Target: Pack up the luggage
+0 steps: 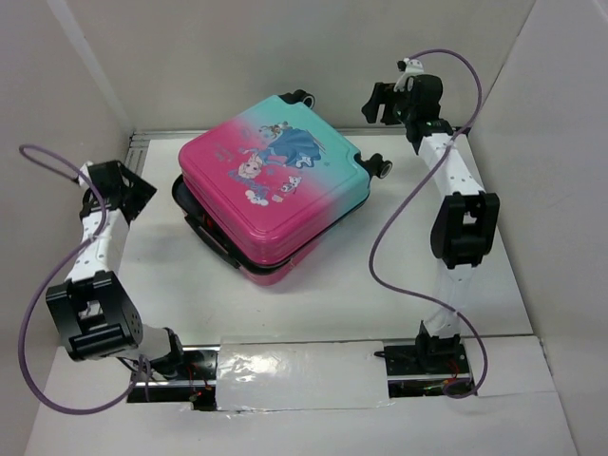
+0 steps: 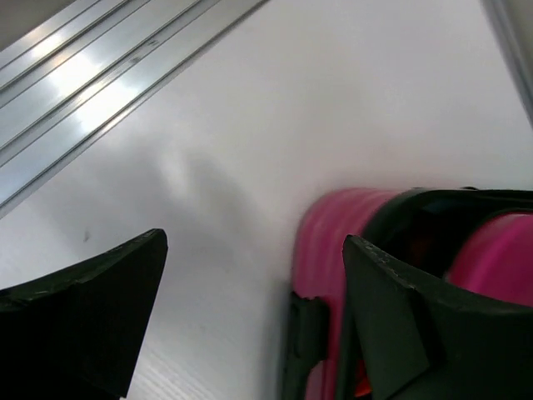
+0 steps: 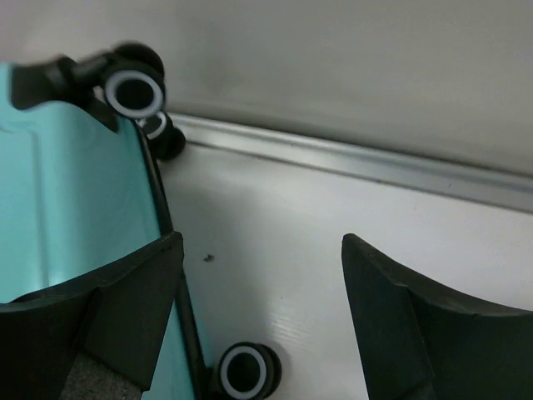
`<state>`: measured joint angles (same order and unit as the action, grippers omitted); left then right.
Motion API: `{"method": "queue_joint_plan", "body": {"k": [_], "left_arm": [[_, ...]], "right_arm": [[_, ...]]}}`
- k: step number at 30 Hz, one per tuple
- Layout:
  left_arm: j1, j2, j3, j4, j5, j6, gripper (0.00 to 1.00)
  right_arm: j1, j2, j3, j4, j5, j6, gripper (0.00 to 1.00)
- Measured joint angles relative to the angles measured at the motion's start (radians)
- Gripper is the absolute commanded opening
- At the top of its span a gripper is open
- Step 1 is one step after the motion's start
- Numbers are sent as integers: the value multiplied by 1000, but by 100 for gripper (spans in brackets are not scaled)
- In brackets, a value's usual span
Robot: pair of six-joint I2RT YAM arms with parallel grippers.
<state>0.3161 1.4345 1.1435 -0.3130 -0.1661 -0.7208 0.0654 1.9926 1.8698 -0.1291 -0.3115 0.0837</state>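
The luggage (image 1: 271, 185) lies flat in the middle of the table, its pink-to-teal princess lid nearly shut with a dark gap along the left edge. My left gripper (image 1: 128, 195) is open and empty, just left of its pink corner (image 2: 321, 250). My right gripper (image 1: 380, 103) is open and empty, raised at the back right beside the teal wheel end (image 3: 67, 192). Black wheels (image 3: 244, 372) show under it.
White walls close in the table on the left, back and right. A metal rail (image 1: 142, 157) runs along the back left and behind the luggage (image 3: 350, 158). Purple cables (image 1: 399, 228) loop off both arms. Taped plastic (image 1: 294, 375) covers the near edge.
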Motion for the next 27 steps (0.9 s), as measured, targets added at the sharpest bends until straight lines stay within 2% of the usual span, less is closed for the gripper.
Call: {"method": "queue_joint_plan", "body": {"k": [2,5,8,9,10,13,16,17,20,21,27], "left_arm": [[37,-56,-106,-16,-12,-40,99],[67,-71,-145,-25,-32,-97,98],[58,-71,-167,-19,-39,-134,98],[47,-69,-174,-21,-39,-149,98],[35,-63,-178,-22,-40,-159,98],[-5,-17,-179,-15,-40,-188,97],[-53,53,-179,-7,-44,-204,97],[-74,76,-178,-7,-47,-203,97],[-122,136,-163,-8,-64,-202,96],[-131,147,-155,-10,-75,-201,96],[-124,208,-126,90,-32,-125,92]], "right_arm": [[-24,90,69,-22,-42,0,82],[-44,175,84,-24,-101,0,82],[-45,250,91,-24,-129,-2,76],[-39,283,105,-28,-138,-5,71],[-31,322,127,-39,-146,-13,60],[3,396,155,-61,-163,-35,38],[39,422,141,-82,-183,-42,26],[45,423,127,-79,-193,-43,18],[45,416,78,-50,-227,-48,9],[39,414,54,-40,-235,-47,0],[-13,384,-140,68,-280,-5,0]]}}
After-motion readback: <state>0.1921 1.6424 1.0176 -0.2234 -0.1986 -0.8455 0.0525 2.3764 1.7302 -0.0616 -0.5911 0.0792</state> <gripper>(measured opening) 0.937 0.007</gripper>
